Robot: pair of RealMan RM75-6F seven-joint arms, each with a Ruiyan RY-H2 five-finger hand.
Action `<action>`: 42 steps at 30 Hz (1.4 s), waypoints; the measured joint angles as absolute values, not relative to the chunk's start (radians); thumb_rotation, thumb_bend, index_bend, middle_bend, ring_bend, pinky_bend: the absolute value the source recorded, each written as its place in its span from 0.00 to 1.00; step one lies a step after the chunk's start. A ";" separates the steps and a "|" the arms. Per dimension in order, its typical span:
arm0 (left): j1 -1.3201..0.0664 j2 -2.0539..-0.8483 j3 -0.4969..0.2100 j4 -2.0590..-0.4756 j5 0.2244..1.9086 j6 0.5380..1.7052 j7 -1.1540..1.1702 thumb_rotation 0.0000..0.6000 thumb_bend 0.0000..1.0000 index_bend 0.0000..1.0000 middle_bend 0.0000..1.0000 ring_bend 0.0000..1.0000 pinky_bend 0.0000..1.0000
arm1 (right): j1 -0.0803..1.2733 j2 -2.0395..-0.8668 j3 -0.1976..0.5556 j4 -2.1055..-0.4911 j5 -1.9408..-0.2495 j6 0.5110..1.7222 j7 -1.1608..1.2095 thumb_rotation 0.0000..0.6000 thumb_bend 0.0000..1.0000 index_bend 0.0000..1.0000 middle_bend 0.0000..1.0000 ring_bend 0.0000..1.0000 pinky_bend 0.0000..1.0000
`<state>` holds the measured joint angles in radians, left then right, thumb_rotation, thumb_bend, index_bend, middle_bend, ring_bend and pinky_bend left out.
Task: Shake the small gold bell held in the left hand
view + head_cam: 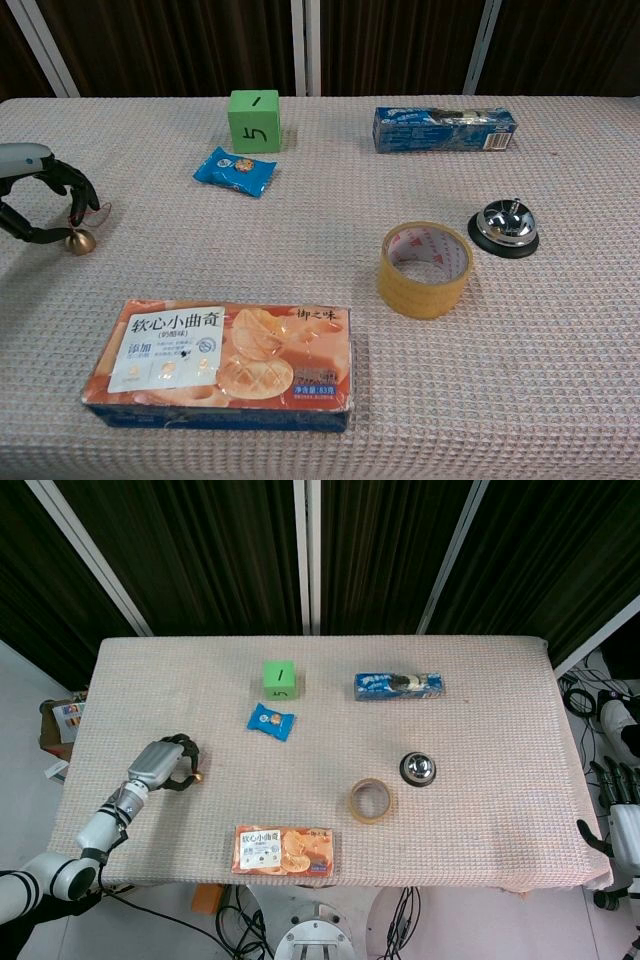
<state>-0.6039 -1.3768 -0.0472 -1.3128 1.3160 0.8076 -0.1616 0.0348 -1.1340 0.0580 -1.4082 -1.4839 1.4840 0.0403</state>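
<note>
The small gold bell (81, 241) rests on the cloth at the table's left side, also showing as a gold speck in the head view (198, 776). My left hand (165, 764) holds it, dark fingers curled around its red cord; in the chest view that hand (42, 196) enters from the left edge with the bell resting on the cloth at the fingertips. My right hand (622, 815) stays off the table at the far right edge of the head view, fingers apart and holding nothing.
A green cube (279, 677), blue snack packet (271, 721), blue cookie box (399, 686), silver desk bell (418, 769), tape roll (371, 800) and orange biscuit box (285, 851) lie on the woven tablecloth (480, 710).
</note>
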 measured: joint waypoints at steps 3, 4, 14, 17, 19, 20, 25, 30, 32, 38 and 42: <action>-0.602 -1.376 -0.046 -1.314 1.315 0.808 -0.162 1.00 0.37 0.55 0.29 0.14 0.21 | 0.035 -1.135 0.058 -1.408 -1.484 1.484 0.040 1.00 0.17 0.00 0.00 0.00 0.00; -0.602 -1.376 -0.046 -1.313 1.315 0.808 -0.162 1.00 0.37 0.55 0.29 0.14 0.21 | 0.035 -1.135 0.058 -1.408 -1.484 1.484 0.040 1.00 0.17 0.00 0.00 0.00 0.00; -0.601 -1.377 -0.044 -1.309 1.316 0.806 -0.167 1.00 0.37 0.56 0.29 0.14 0.21 | 0.034 -1.136 0.057 -1.408 -1.483 1.483 0.038 1.00 0.17 0.00 0.00 0.00 0.00; -0.601 -1.379 -0.044 -1.306 1.317 0.805 -0.169 1.00 0.38 0.56 0.29 0.14 0.21 | 0.035 -1.137 0.057 -1.407 -1.483 1.482 0.038 1.00 0.17 0.00 0.00 0.00 0.00; -0.601 -1.381 -0.045 -1.305 1.317 0.806 -0.169 1.00 0.39 0.56 0.29 0.14 0.21 | 0.035 -1.138 0.057 -1.406 -1.483 1.482 0.040 1.00 0.17 0.00 0.00 0.00 0.00; -0.601 -1.382 -0.045 -1.305 1.317 0.806 -0.170 1.00 0.39 0.56 0.29 0.14 0.21 | 0.035 -1.138 0.057 -1.405 -1.483 1.481 0.040 1.00 0.17 0.00 0.00 0.00 0.00; -0.602 -1.383 -0.046 -1.302 1.312 0.802 -0.168 1.00 0.42 0.57 0.29 0.14 0.21 | 0.034 -1.139 0.057 -1.400 -1.481 1.480 0.044 1.00 0.17 0.00 0.00 0.00 0.00; -0.603 -1.385 -0.047 -1.305 1.307 0.797 -0.165 1.00 0.44 0.59 0.30 0.14 0.21 | 0.035 -1.140 0.056 -1.399 -1.481 1.478 0.046 1.00 0.17 0.00 0.00 0.00 0.00; -0.603 -1.384 -0.047 -1.309 1.306 0.797 -0.168 1.00 0.45 0.61 0.30 0.14 0.21 | 0.035 -1.140 0.056 -1.397 -1.481 1.478 0.046 1.00 0.17 0.00 0.00 0.00 0.00; -0.599 -1.365 -0.057 -1.337 1.308 0.814 -0.183 1.00 0.48 0.63 0.31 0.14 0.21 | 0.034 -1.140 0.057 -1.396 -1.480 1.480 0.049 1.00 0.17 0.00 0.00 0.00 0.00; -0.592 -1.331 -0.082 -1.382 1.310 0.847 -0.232 1.00 0.48 0.63 0.31 0.15 0.23 | 0.034 -1.139 0.058 -1.395 -1.480 1.480 0.051 1.00 0.17 0.00 0.00 0.00 0.00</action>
